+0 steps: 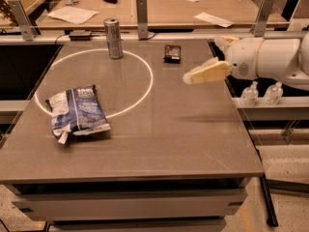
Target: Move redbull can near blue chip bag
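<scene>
Ringed grey table (193,134), jaws above right edge.

redbull can (114,37): one
blue chip bag (77,114): one
dark square object (172,52): one
bottles (249,93): two
hand (201,60): one, hung above the tabletop's (193,139) right side

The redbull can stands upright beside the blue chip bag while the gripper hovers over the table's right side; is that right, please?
No: in the camera view the redbull can stands upright well apart from the blue chip bag; the gripper is over the right side.
</scene>
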